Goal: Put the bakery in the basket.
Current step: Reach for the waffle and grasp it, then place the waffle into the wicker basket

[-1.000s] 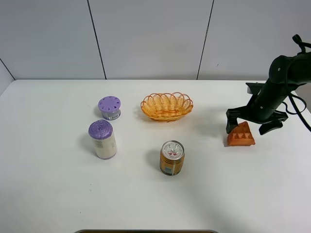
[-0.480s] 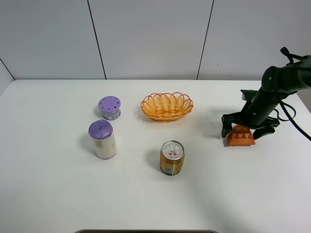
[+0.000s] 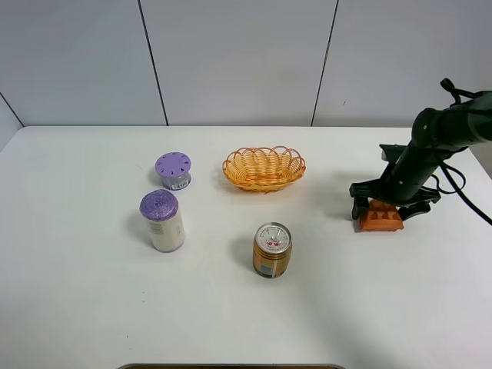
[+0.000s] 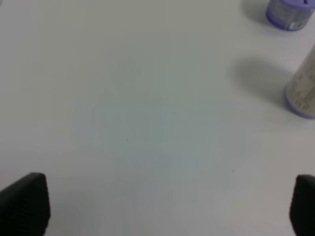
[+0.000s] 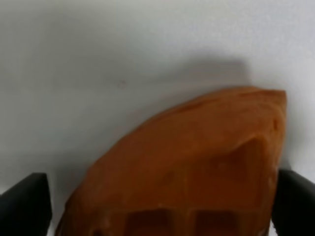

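Note:
The bakery (image 3: 380, 219), an orange-brown waffle wedge, lies on the white table at the right. My right gripper (image 3: 384, 211) is low over it, open, with a finger on each side of the wedge. In the right wrist view the bakery (image 5: 197, 167) fills the space between the two black fingertips (image 5: 24, 204), and I cannot tell whether they touch it. The basket (image 3: 264, 169), an orange-yellow wicker oval, stands empty at the back centre, well left of the wedge. My left gripper (image 4: 162, 206) is open over bare table and does not show in the exterior high view.
A gold drink can (image 3: 272, 249) stands in front of the basket. A short purple-lidded container (image 3: 174, 170) and a taller one (image 3: 161, 221) stand at the left. Both also show in the left wrist view, the short one (image 4: 290, 12) and the tall one (image 4: 302, 88).
My right gripper has come down and slightly left over the bakery, so that its open fingers now straddle the wedge. The other objects have not moved.

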`<act>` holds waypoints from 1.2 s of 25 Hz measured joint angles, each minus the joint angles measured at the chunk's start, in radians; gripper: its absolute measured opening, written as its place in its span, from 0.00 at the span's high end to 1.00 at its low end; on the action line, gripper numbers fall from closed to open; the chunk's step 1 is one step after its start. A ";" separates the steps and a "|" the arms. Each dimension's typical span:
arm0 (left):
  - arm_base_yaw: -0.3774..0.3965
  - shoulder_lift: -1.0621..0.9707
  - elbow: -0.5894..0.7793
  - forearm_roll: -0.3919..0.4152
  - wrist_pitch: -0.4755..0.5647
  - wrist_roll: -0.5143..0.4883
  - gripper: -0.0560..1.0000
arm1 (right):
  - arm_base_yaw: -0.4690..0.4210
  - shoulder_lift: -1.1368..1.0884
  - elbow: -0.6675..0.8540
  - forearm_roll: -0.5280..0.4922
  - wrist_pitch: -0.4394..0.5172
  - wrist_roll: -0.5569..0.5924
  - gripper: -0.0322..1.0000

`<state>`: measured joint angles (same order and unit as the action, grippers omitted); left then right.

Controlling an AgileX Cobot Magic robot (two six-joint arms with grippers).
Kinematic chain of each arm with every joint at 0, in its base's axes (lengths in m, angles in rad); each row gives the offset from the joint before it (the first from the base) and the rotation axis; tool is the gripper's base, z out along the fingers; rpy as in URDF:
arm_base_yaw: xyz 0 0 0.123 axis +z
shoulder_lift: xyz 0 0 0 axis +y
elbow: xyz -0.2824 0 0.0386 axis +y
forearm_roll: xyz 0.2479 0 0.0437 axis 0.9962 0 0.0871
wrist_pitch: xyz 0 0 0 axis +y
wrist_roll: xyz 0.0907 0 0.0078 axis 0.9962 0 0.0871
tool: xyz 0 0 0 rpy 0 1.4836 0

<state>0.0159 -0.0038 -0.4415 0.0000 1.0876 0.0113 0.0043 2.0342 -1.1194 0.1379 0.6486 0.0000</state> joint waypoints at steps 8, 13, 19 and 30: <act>0.000 0.000 0.000 0.000 0.000 0.000 0.01 | 0.000 0.003 0.000 0.000 0.001 0.000 0.31; 0.000 0.000 0.000 0.000 0.000 0.000 0.01 | 0.000 0.003 0.000 0.000 -0.001 0.000 0.31; 0.000 0.000 0.000 0.000 0.000 0.000 0.01 | 0.000 0.003 0.000 0.000 -0.008 0.000 0.31; 0.000 0.000 0.000 0.000 0.000 0.000 0.01 | 0.000 0.003 0.000 0.000 -0.058 0.000 0.31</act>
<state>0.0159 -0.0038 -0.4415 0.0000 1.0876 0.0113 0.0043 2.0372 -1.1194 0.1379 0.5908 0.0000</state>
